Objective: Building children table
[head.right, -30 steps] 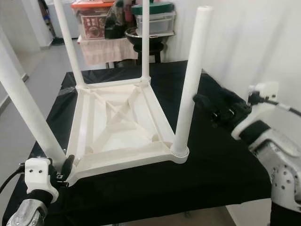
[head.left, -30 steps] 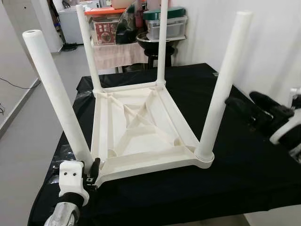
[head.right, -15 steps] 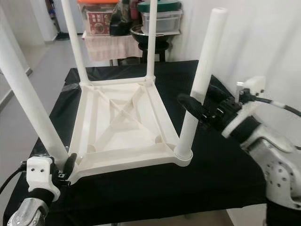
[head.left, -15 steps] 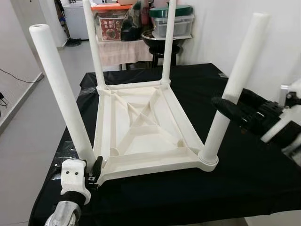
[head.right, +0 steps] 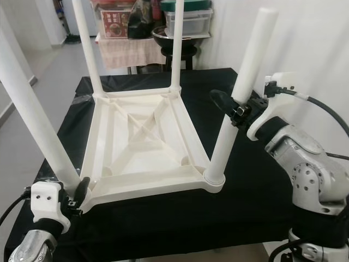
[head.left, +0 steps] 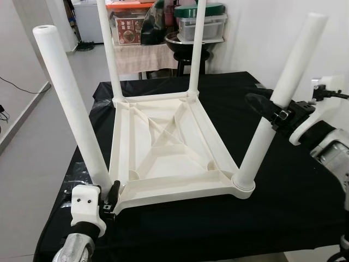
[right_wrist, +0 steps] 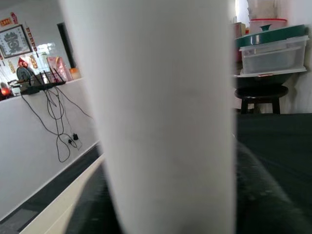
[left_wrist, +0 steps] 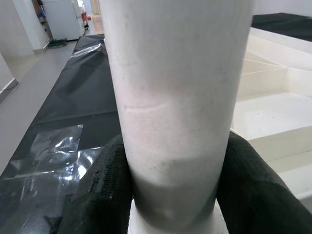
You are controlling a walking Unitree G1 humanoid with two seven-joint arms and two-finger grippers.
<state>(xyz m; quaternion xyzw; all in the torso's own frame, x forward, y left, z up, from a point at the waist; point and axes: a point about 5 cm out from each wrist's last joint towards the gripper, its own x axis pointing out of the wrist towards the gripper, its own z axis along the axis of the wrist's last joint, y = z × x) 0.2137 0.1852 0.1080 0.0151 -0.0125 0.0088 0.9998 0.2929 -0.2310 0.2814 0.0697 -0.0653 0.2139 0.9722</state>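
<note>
Black cloth (head.left: 305,207) covers the worktable beneath the upturned white table (head.left: 163,153).

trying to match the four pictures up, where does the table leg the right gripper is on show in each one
Left eye view: the near right leg slants up at the right, with the right gripper at mid height.
Right eye view: the same leg, right of centre.
Left wrist view: a different leg, held by the left gripper.
Right wrist view: the leg as a broad white column.
Shared landmark: the green-lidded box.
</note>
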